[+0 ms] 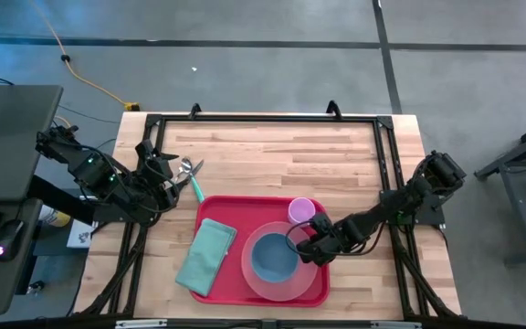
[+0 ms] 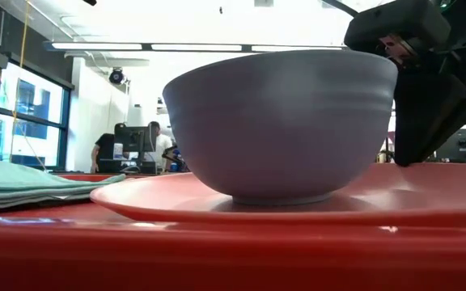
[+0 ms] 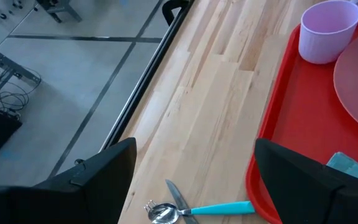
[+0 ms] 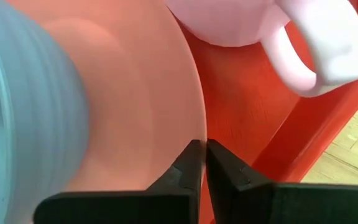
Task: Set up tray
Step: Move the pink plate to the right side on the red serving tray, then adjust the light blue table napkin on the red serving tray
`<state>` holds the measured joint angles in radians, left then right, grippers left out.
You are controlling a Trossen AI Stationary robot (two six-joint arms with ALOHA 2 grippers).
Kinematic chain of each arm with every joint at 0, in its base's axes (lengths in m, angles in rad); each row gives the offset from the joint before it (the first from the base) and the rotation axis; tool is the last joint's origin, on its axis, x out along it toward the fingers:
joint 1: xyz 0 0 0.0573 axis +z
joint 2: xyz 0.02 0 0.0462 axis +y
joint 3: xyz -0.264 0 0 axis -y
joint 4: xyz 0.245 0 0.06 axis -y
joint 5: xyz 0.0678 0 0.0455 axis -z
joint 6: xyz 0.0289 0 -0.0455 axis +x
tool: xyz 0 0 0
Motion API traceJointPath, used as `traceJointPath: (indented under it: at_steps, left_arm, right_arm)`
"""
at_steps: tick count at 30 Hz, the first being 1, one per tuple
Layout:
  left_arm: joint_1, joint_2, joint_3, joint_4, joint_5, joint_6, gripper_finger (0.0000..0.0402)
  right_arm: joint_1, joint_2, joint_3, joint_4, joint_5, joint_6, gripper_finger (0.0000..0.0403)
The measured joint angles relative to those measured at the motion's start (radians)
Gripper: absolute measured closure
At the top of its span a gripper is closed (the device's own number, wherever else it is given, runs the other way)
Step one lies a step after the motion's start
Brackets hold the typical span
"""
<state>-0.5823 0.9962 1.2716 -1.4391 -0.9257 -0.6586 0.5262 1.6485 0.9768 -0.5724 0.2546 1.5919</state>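
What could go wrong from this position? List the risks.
1. The right gripper, fingers nearly shut, sits at the pink plate's rim close to the blue bowl; a sideways move could shove the bowl or tip the plate.
2. The pink mug stands just beyond that gripper on the tray; lifting carelessly may knock it over.
3. The cutlery lies against the tray's edge under the open left gripper; a grasp there may catch the rim.

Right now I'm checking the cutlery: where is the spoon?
In the high view the spoon lies on the bare wood just off the tray's upper-left corner, beside the left gripper, not on the tray.
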Motion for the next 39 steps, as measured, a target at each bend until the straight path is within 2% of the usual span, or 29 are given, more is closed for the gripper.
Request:
traceJointPath:
  at_steps: [3,13,19,24,30,36,39]
  left_arm:
    - [0.000,0.000,0.000,0.000,0.000,0.000,0.0041]
    - [0.000,0.000,0.000,0.000,0.000,0.000,0.0041]
    - [0.000,0.000,0.000,0.000,0.001,0.000,0.0041]
    - [0.000,0.000,0.000,0.000,0.004,0.000,0.0041]
    - [0.000,0.000,0.000,0.001,0.021,0.000,0.0041]
    - [0.000,0.000,0.000,0.011,0.037,0.000,0.0041]
    - [0.000,0.000,0.000,0.019,0.047,0.000,0.0041]
  right_arm:
    - [0.000,0.000,0.000,0.000,0.000,-0.001,0.0375]
    - [-0.003,-0.004,0.000,-0.035,0.000,0.006,0.0243]
    - [-0.003,-0.074,0.000,-0.061,0.012,0.007,0.0188]
    - [-0.003,-0.177,0.000,-0.065,0.044,-0.001,0.0175]
    - [-0.020,-0.352,0.000,-0.049,0.185,-0.102,0.0181]
    - [-0.123,-0.511,0.000,0.046,0.318,-0.341,0.0185]
    - [-0.214,-0.534,0.000,0.175,0.273,-0.496,0.0185]
